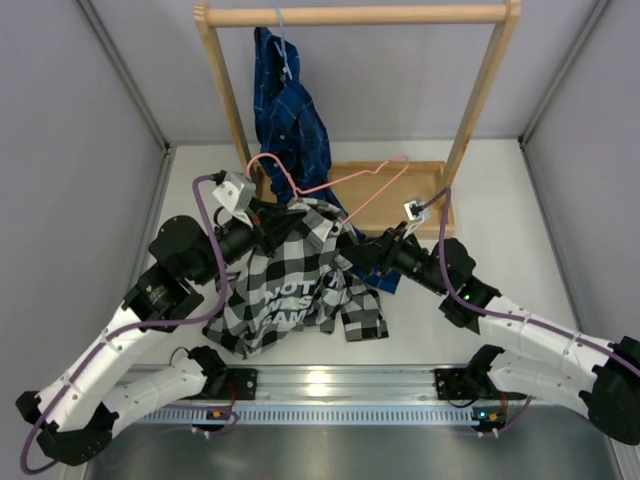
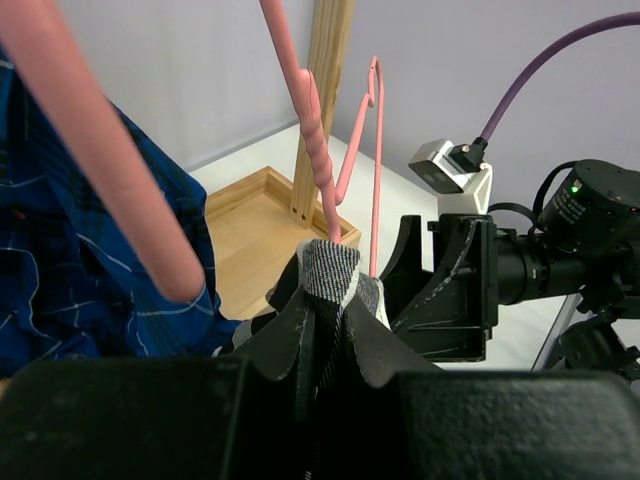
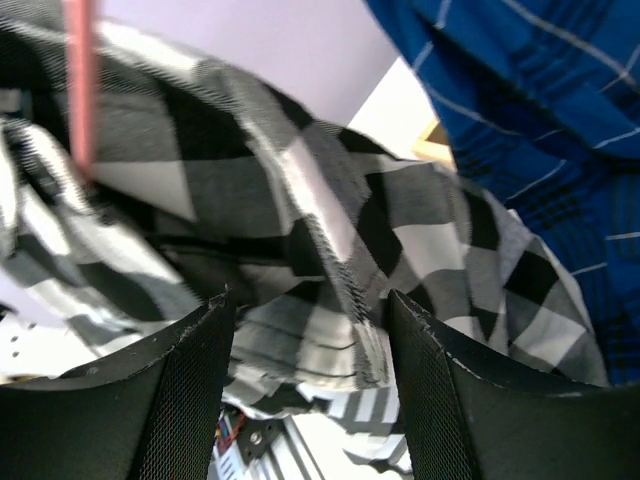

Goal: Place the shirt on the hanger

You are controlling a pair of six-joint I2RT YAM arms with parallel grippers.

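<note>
Fingers of the left gripper [image 2: 330, 300] pinched tight on a fold of the shirt [image 1: 290, 280] against the hanger [image 1: 345, 182] wire; those of the right gripper [image 3: 310, 295] apart, straddling checked cloth unpinched. Roughly midway, by judgement: near hanger shoulder seemingly under fabric, far one bare toward 2 o'clock. White table [image 1: 500, 200], wooden rack [image 1: 350, 15] with blue shirt [image 1: 290, 110] at 12 o'clock, grey walls around.
</note>
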